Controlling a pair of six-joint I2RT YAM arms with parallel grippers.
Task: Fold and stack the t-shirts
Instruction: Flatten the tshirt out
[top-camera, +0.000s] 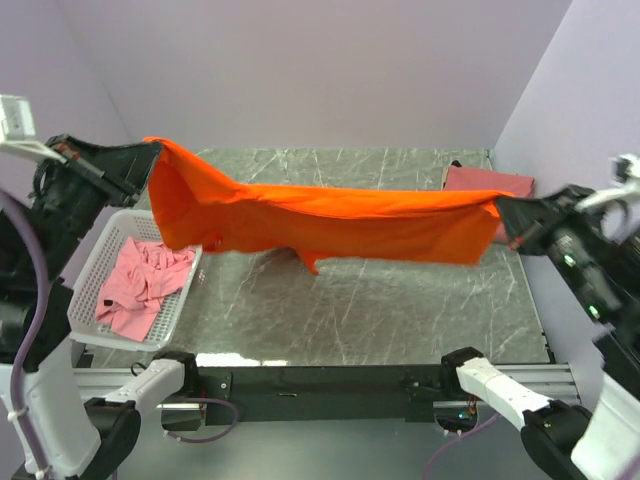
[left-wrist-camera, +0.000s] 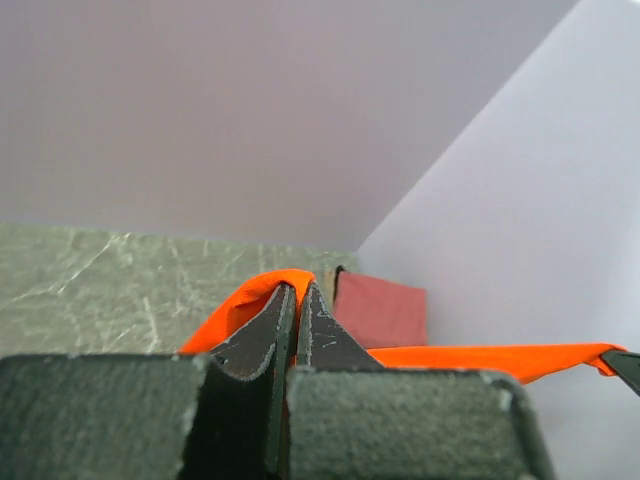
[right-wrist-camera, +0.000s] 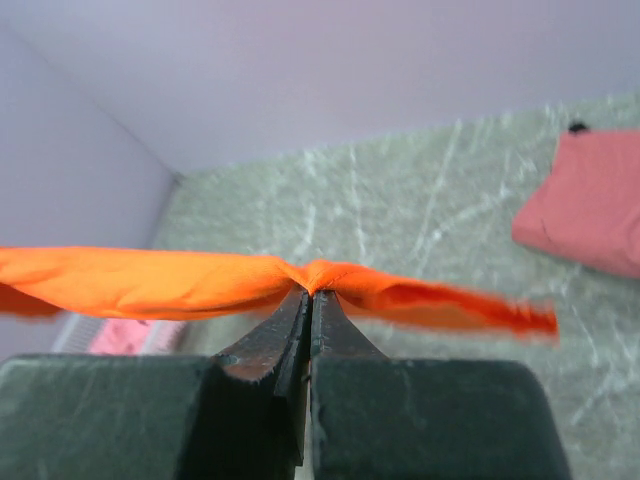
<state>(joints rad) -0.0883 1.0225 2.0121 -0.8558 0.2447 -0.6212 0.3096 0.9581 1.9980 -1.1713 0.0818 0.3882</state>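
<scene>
Left gripper (left-wrist-camera: 296, 290): you had it pinched shut on the orange shirt (top-camera: 350, 220).
Right gripper (right-wrist-camera: 308, 292): clamped on its other end.
Top view: shirt stretched above worktop (top-camera: 400, 310).

Both arms are spread wide to opposite sides of the frame. The left arm (top-camera: 75, 190) stands raised at the upper left, with the left gripper (top-camera: 150, 152) pointing right. The right arm (top-camera: 575, 245) is at the right edge, with the right gripper (top-camera: 503, 210) pointing left. Each pair of jaws is pinched tight on an edge of the orange t-shirt (top-camera: 350, 215), the fingertips almost meeting in both wrist views.
</scene>
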